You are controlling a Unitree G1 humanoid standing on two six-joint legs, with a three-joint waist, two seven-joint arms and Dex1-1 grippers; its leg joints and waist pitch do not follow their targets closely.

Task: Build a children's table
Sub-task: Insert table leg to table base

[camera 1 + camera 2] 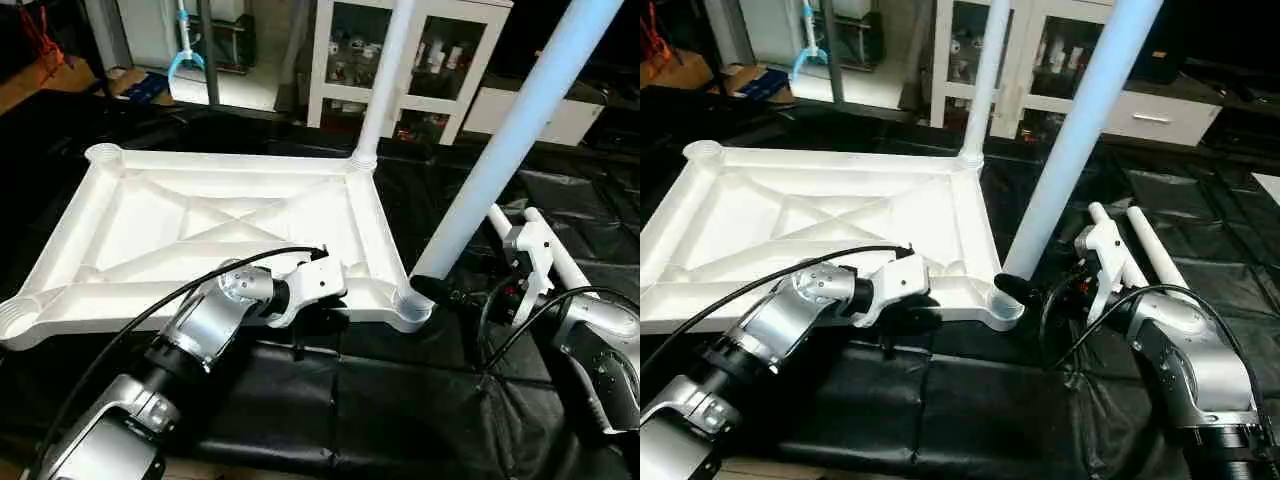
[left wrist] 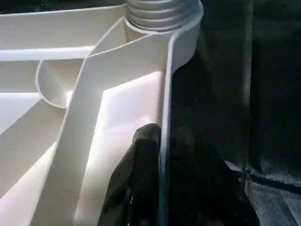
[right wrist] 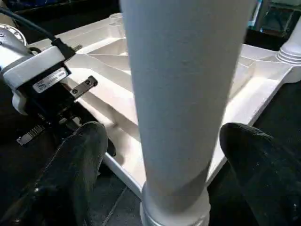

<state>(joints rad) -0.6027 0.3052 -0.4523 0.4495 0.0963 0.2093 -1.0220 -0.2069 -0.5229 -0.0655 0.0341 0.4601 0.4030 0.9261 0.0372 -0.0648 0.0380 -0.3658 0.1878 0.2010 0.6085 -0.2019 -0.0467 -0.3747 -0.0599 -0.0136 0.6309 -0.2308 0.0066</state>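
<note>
The tabletop [image 1: 200, 235] lay upside down on the black-covered work surface [image 1: 420, 400], its X-ribbed underside facing up and its rounded corner sockets at the four corners; the black cover was wrinkled and glossy, creased into folds along the robot's right side. One leg [image 1: 385, 80] stood upright in the far right socket; a second leg [image 1: 510, 140] stood in the near right socket [image 1: 412, 305], leaning toward the right and away from the robot; two more legs [image 1: 1140, 250] lay side by side on the cover just right of the tabletop.

The left gripper [image 1: 325, 285] sat at the tabletop's near rim, close to the near right socket; in the left wrist view one black finger [image 2: 141, 165] lay inside the rim wall and the other outside it, so the jaws pinched the thin rim between them. The right gripper [image 3: 160, 165] was at the base of the leaning leg; its fingers [image 3: 80, 160] stood spread on either side of the tube, with a visible gap to it on both sides.

Behind the work surface stood a white cabinet [image 1: 440, 60] with glass doors and small items on its shelves; a white drawer unit [image 1: 1160, 115] stood to its right.
</note>
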